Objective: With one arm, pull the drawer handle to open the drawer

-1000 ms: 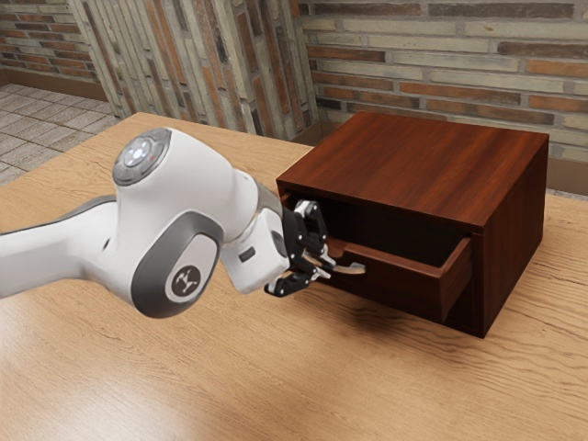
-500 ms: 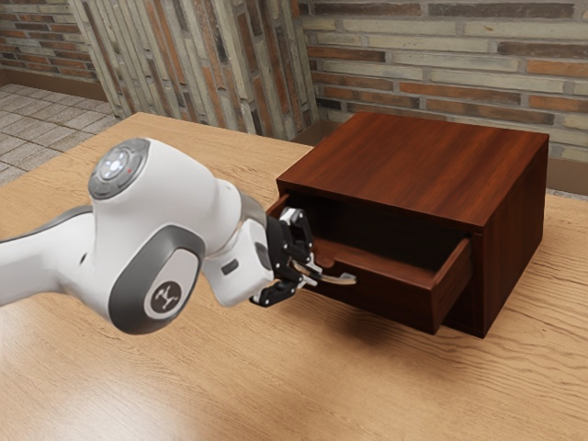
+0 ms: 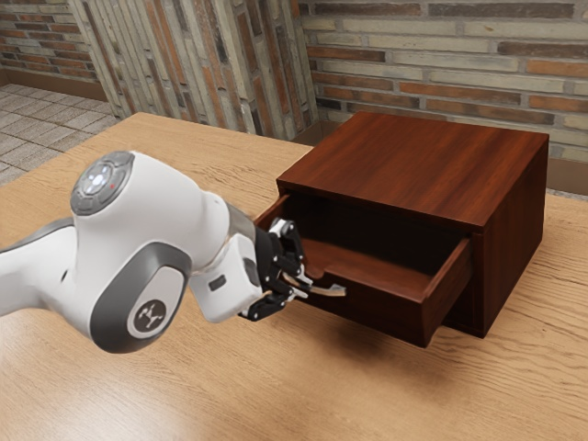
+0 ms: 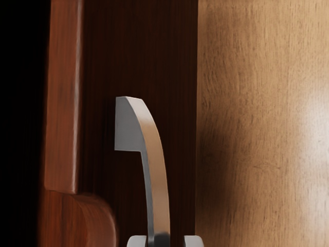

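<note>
A dark red-brown wooden cabinet [image 3: 432,165] stands on the table, its single drawer [image 3: 386,299] drawn partway out toward the exterior view's left. A curved metal handle [image 3: 323,289] sticks out of the drawer front. My black gripper [image 3: 290,287] is shut on that handle at its near end. In the wrist view the grey handle [image 4: 146,164] curves along the dark drawer front [image 4: 169,77] and runs down into my hand, with two pale fingertips [image 4: 136,241] on either side of it.
The light wooden table [image 3: 303,386] stretches in front of and beside the cabinet. A brick wall [image 3: 441,46] rises behind it. My white arm [image 3: 138,257] comes in from the exterior view's left, low over the table.
My hand has moved toward the exterior view's left and slightly down, holding the handle, and the drawer has slid further out of the cabinet with it.
</note>
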